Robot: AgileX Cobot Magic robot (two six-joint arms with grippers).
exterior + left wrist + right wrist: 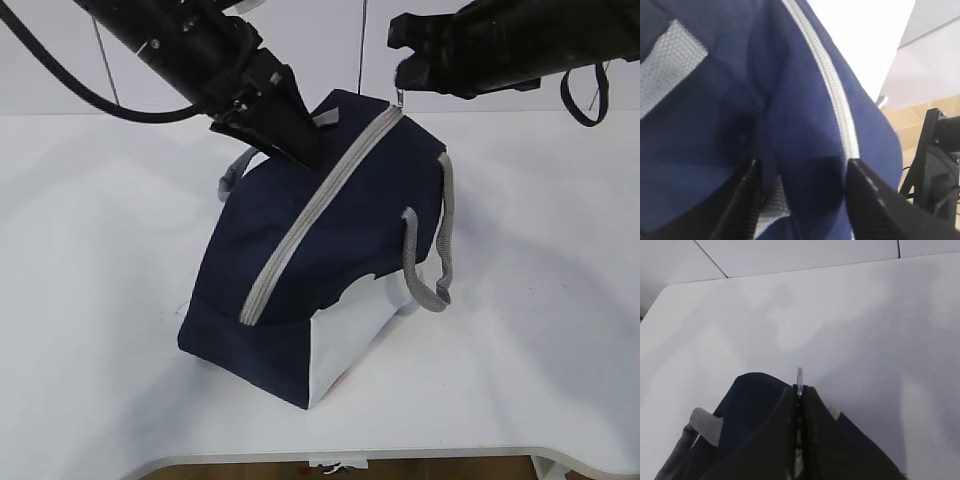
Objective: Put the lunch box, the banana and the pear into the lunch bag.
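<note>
The lunch bag (310, 270) is standing zipped shut on the table (100, 250). The right hand (799, 390) is pinching the ring pull (799, 376) at the bag's far end, while the left hand (800, 200), partly open, is straddling fabric beside the zipper (832, 85). Closing step is in hand; the pull has been drawn along the zipper.

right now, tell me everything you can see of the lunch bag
The lunch bag is boxy navy fabric with a white end panel, grey webbing handles and a grey zipper, zipped shut along the top. It sits tilted on the white table. The left gripper presses its far top; the right gripper pinches the ring pull.
</note>
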